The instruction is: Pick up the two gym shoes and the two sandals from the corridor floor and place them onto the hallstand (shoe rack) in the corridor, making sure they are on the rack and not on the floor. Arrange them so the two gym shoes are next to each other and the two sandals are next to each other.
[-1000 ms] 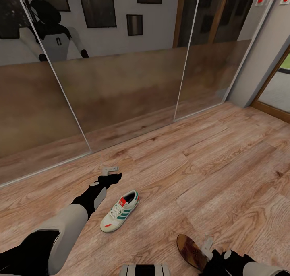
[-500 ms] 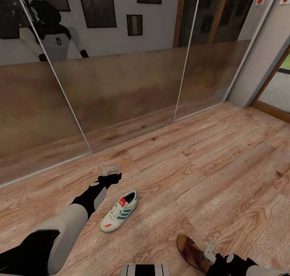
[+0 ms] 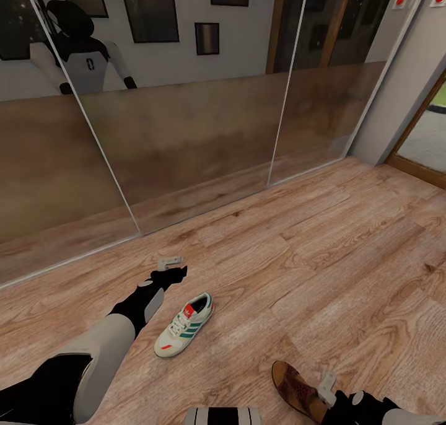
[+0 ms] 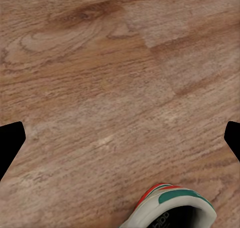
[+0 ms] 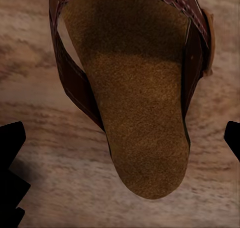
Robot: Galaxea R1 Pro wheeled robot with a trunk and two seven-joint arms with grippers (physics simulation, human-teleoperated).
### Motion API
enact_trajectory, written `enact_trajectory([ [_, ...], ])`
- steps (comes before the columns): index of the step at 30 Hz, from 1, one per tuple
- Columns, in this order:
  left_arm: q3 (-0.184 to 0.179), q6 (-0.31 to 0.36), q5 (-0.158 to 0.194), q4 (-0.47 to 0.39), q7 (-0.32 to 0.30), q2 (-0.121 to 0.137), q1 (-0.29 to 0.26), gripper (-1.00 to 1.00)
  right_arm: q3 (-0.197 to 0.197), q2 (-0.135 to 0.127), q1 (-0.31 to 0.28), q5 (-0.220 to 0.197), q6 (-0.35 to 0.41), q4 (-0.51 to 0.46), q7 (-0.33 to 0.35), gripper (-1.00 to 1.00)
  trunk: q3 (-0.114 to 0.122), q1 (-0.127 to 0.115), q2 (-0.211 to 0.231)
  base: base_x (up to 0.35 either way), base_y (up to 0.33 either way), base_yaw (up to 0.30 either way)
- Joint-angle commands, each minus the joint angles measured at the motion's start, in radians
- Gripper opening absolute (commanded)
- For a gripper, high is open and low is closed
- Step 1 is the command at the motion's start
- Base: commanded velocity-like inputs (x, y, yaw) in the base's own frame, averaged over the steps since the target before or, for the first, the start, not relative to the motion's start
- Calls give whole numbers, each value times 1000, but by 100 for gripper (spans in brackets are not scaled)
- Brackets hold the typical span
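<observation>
One gym shoe (image 3: pixel 184 326), white with teal stripes and a red heel tab, lies on the corridor floor (image 3: pixel 322 270). My left gripper (image 3: pixel 168 264) hangs open just beyond the shoe's heel, above bare planks. In the left wrist view the shoe's heel (image 4: pixel 175 210) sits off to one side of the spread fingers (image 4: pixel 11 140). A brown sandal (image 3: pixel 296 386) lies near my base. My right gripper (image 3: pixel 326 386) is open beside and above it. In the right wrist view the sandal (image 5: pixel 135 98) lies between the wide-apart fingertips (image 5: pixel 232 138). The hallstand is out of view.
Mirrored sliding doors (image 3: pixel 186 134) run along the far side and reflect the robot. A wooden-framed doorway (image 3: pixel 427 140) opens at the right. Open plank floor stretches to the right of the shoe. My base's front edge (image 3: pixel 223 416) is at the bottom.
My right gripper has shifted slightly nearer to me and to the right, beside the sandal. The left arm, the shoe and the sandal have stayed put.
</observation>
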Motion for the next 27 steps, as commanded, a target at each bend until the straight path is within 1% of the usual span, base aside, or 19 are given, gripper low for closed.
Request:
enact_trajectory([
  [1, 3, 2, 10, -1, 0, -1, 0, 100, -4, 0, -1, 10, -6, 3, 1, 100, -5, 0, -1, 0, 0, 0],
  [2, 3, 2, 10, -1, 0, -1, 0, 100, -4, 0, -1, 10, -7, 3, 1, 100, -8, 1, -1, 0, 0, 0],
  [7, 3, 2, 10, -1, 0, -1, 0, 100, -4, -1, -1, 10, -6, 3, 1, 100, -8, 1, -1, 0, 0, 0],
  [10, 3, 2, 10, -1, 0, -1, 0, 100, -5, -1, -1, 10, -7, 3, 1, 100, -20, 2, -1, 0, 0, 0],
  [23, 3, 2, 10, -1, 0, -1, 0, 100, -5, -3, -1, 10, -6, 3, 1, 100, -20, 2, -1, 0, 0, 0],
  [27, 3, 2, 9, -1, 0, -1, 0, 100, -4, -20, -1, 10, -7, 3, 0, 100, -20, 2, -1, 0, 0, 0],
])
